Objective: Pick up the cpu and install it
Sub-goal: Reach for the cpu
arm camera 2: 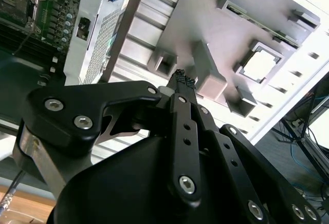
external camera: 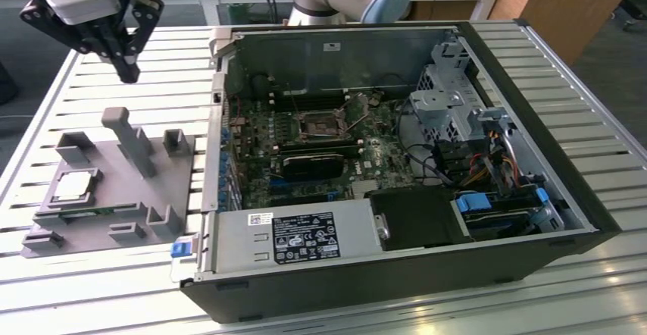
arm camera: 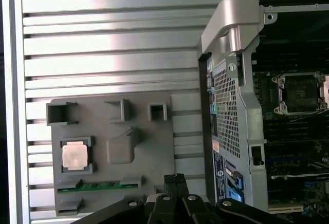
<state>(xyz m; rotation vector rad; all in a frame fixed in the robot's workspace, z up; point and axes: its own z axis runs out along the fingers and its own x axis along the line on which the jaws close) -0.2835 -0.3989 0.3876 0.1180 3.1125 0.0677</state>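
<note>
Your gripper (external camera: 127, 72) hangs fingers-down over the slatted table (external camera: 132, 100) on the exterior view's left, clear of the grey tray (external camera: 182, 185). Its fingers are pressed together with nothing between them, as both wrist views show. The cpu (external camera: 76, 186) lies flat in a square pocket of the tray, beside the open case (external camera: 303, 289). The arm above the gripper is cut off by the exterior view's top edge. A white label (external camera: 303, 236) sits on the power supply, its print too small to make out.
</note>
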